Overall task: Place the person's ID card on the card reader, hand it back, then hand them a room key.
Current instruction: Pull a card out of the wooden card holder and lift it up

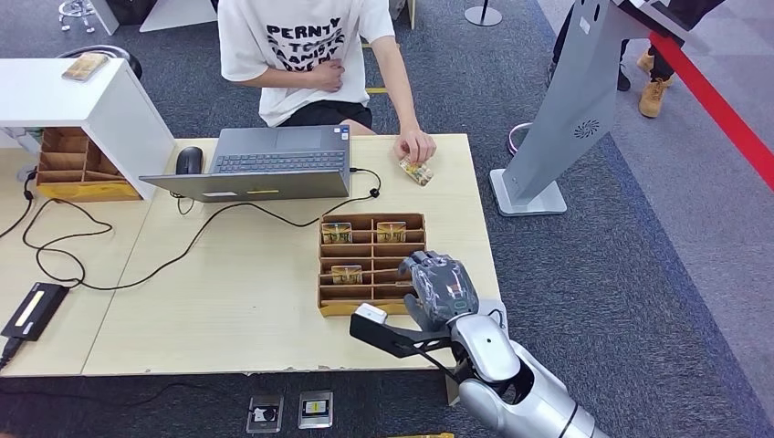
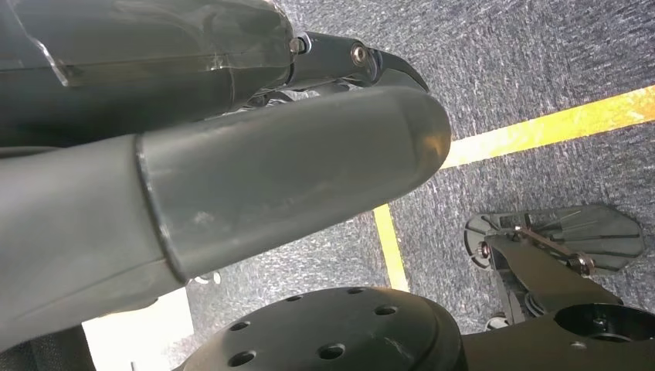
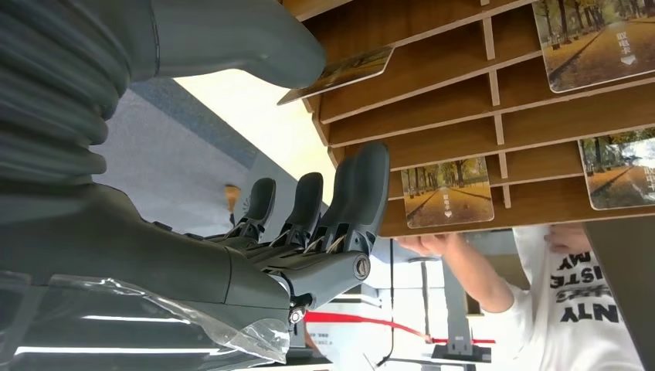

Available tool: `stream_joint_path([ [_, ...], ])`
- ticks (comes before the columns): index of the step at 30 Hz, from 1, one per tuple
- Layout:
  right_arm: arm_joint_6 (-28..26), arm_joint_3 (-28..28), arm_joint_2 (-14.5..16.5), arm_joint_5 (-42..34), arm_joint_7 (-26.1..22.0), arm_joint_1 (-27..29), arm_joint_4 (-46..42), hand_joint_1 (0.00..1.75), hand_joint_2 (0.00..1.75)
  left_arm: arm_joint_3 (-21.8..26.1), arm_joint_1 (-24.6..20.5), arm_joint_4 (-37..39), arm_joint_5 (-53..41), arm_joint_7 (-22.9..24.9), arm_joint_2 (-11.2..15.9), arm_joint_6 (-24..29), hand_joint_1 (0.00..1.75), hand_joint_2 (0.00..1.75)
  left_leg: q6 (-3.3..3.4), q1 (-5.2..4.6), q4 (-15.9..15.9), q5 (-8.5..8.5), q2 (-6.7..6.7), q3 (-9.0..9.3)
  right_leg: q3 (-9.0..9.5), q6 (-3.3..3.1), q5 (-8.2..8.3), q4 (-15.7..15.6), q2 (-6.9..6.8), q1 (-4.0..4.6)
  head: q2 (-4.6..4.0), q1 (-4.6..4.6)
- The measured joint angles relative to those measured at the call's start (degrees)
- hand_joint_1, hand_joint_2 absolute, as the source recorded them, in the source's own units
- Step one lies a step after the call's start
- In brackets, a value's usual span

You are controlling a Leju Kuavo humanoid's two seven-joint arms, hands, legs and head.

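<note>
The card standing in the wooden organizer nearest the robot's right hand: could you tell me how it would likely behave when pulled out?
The card looks thin, flat and glossy, so probably stiff, light and somewhat slippery between fingers. It stands in a narrow slot of the wooden organizer, so it may tip against the divider once nudged. The right hand hovers at the organizer's edge.

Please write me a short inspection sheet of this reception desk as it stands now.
Surface: light wooden table, mostly bare at the near side.
Job's things: card under the person's hand at the far edge; wooden card rack holding several cards.
Clutter: laptop, its power adapter at the near left, mouse, second wooden rack under a white box.
Hands: right hand at the rack's near right corner, holding nothing seen; left hand hangs above the floor, state unclear.
Cables: black cable loops across the table.
Surroundings: grey kiosk stand, red barrier belt.
</note>
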Motion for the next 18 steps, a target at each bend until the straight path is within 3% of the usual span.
stream_joint_path([
  [18, -0.27, 1.27, 2.08, -1.69, -2.42, -2.21, 4.34, 0.82, 1.75, 0.02, 0.00, 0.00, 0.17, 0.01, 0.00, -0.01, 0.00, 0.00, 0.00, 0.00, 0.00, 0.00, 0.00, 0.00, 0.00, 0.00, 0.00, 0.00, 0.00, 0.00, 0.00, 0.00],
])
